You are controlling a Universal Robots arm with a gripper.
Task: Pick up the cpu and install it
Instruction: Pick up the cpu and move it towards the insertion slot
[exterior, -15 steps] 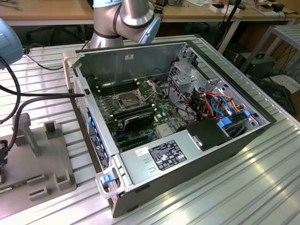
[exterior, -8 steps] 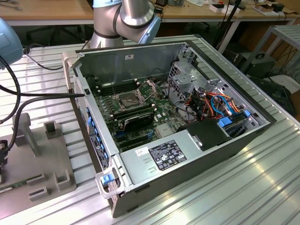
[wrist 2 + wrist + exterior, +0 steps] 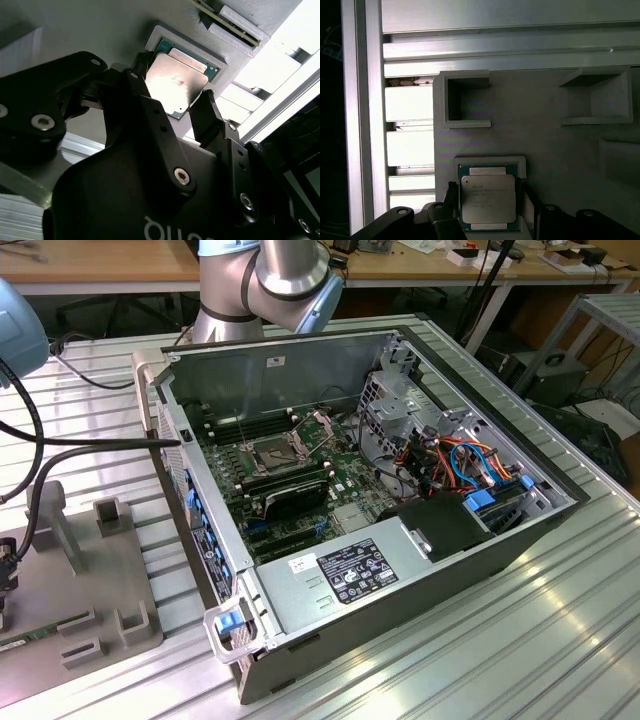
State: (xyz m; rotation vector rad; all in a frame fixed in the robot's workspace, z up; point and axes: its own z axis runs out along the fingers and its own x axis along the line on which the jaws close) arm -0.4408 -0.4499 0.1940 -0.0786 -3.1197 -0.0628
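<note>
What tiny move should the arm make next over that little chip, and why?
Probably close the gripper on the chip. In both wrist views its open fingers stand on either side of the chip, which lies flat in the grey tray's recess, not yet lifted.

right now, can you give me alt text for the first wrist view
The cpu, grey metal face up, lies in a shallow square pocket of a grey fixture plate. The black tool straddles it, open, one finger on each side. Two box-shaped holders stand on the plate beside aluminium table slats.
</note>
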